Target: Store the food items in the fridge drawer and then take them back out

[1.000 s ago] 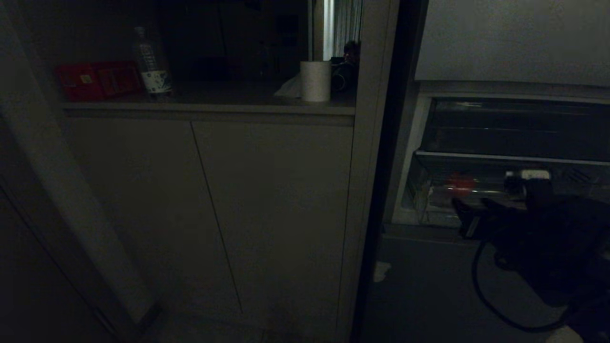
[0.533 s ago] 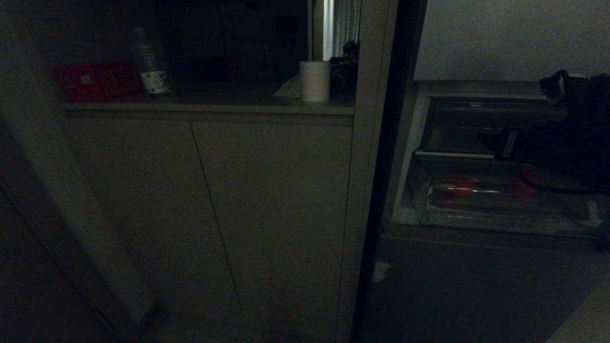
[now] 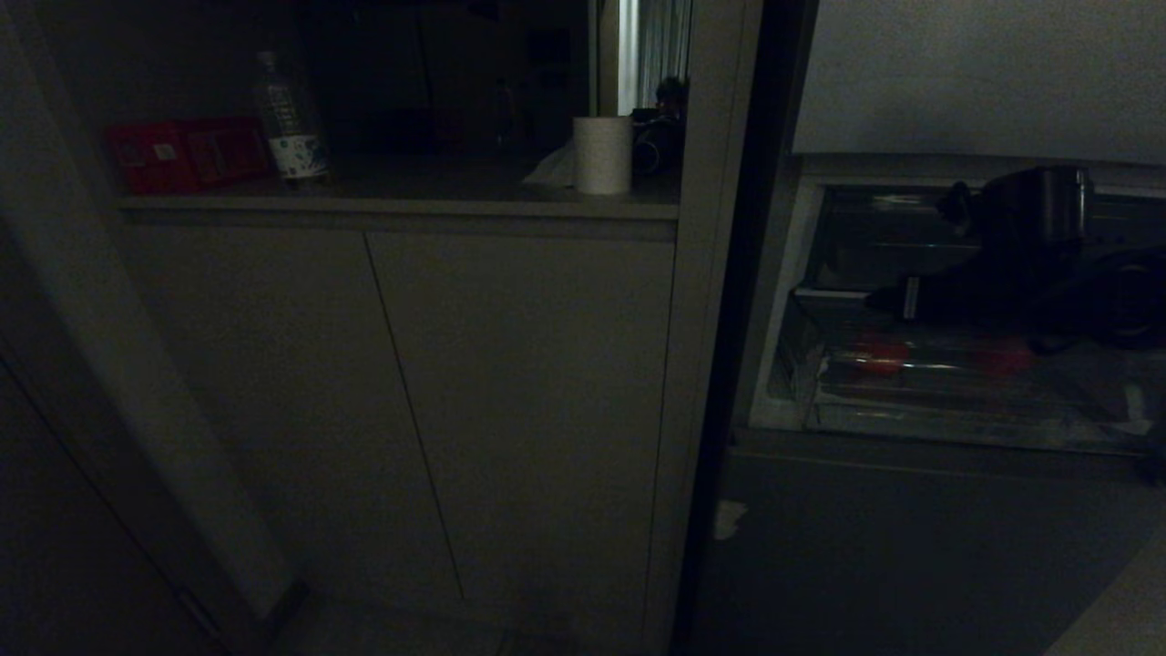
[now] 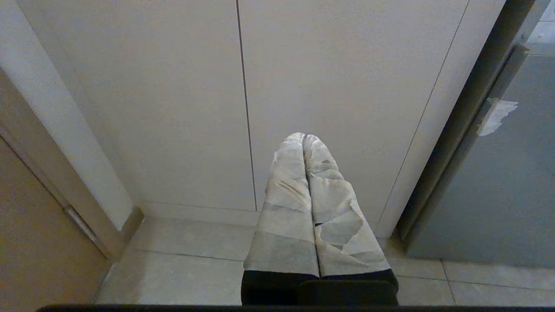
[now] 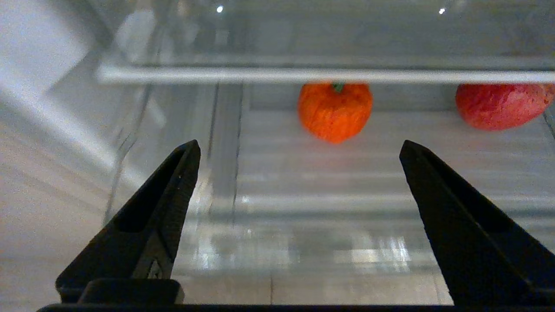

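Right claw (image 5: 299, 147) is hovering spread wide and empty over the clear, ribbed fridge drawer (image 5: 269, 208). Ahead of its tips, two round red fruits (image 5: 334, 110) (image 5: 501, 104) are sitting on the drawer floor, apart. Left claw (image 4: 305, 138) is resting pressed together before pale cupboard doors (image 4: 173, 95).

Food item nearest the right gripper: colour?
Orange-red with a green stem, resting in the clear fridge drawer; clearest in the right wrist view.

No text can be read anywhere. The bottle (image 3: 290, 118) carries a printed label and the red box (image 3: 187, 153) a small pale sticker, both too dark and small to make out.
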You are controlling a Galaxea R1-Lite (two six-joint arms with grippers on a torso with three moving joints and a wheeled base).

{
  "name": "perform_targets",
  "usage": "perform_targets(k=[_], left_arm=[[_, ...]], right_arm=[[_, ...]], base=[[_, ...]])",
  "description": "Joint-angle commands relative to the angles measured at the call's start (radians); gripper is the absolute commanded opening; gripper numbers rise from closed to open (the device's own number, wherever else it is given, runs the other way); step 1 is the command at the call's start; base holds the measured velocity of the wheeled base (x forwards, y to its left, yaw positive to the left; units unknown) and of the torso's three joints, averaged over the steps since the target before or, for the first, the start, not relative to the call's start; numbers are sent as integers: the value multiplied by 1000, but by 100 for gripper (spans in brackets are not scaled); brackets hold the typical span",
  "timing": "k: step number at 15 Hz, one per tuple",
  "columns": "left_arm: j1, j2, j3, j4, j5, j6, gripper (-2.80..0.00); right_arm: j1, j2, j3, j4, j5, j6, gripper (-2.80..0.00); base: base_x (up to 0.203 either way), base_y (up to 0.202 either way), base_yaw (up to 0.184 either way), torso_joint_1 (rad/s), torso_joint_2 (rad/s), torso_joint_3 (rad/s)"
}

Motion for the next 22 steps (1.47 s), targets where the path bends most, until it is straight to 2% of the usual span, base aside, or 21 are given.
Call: perform_targets(k=[1,4,10,14,17,19,22], left_arm=[[0,1,0,0,0,0,-280],[0,1,0,0,0,0,-280],[0,1,0,0,0,0,-280],[0,1,0,0,0,0,-280],[0,1,0,0,0,0,-280],[0,1,0,0,0,0,-280],[0,1,0,0,0,0,-280]], right_arm=[[-13,58,-47,-2,0,8,0],[-21,102,-100,37,-3,4,0],[-35,136,-198,261,-3,11,0],[-37,60,-206,406,-1,8,0],[-50,-38,-201,611,5,6,0],[-62,-103,-200,731,52,2,0],[-70,-119,-177,750,69,0,0]], base=[[0,0,0,0,0,0],[0,0,0,0,0,0],[0,0,0,0,0,0],[0,0,0,0,0,0],[0,0,0,0,0,0],[0,0,0,0,0,0],[0,0,0,0,0,0]])
